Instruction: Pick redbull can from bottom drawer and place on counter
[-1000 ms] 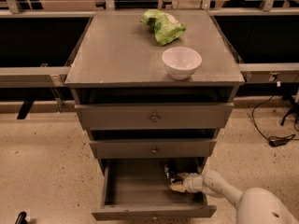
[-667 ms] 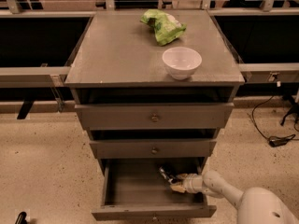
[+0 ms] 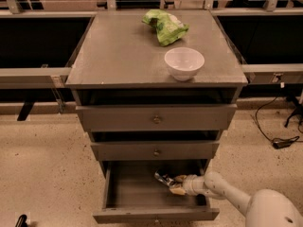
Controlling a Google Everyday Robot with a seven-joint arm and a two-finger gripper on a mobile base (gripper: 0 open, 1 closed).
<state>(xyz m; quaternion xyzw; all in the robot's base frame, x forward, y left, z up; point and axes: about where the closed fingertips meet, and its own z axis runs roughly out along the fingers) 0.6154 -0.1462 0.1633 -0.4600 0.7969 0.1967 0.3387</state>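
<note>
Camera view looks down on the grey cabinet from the front, with the bottom drawer (image 3: 132, 193) pulled out and the two shallower drawers above it shut. The robot's arm (image 3: 222, 192) reaches in over the drawer's side wall, the one on the side the white bowl (image 3: 184, 63) is on, and its gripper (image 3: 171, 184) sits low inside, about midway between the drawer's front panel and its back.

The redbull can (image 3: 163, 178) is right at the gripper's tip, on the side away from the arm and a little toward the back of the drawer. It shows as a small shiny patch against the dark drawer floor. It looks tipped rather than upright, with its long axis running roughly on from the line of the arm, though that is hard to make out. The fingers (image 3: 178, 189) look drawn in narrow around the near end of the can, so I judge it is held rather than just touched.

What matters next is the lift. The can is under the overhang of the middle drawer (image 3: 155, 151), so to my eye it has to come forward toward the drawer's front panel before it goes up. Pulled straight up, it could catch on that drawer's underside.

The counter (image 3: 118, 51) is well above the drawer. A green bag (image 3: 165, 26) lies near the counter's back edge and the bowl near its front edge. The half of the counter away from the arm is bare.
</note>
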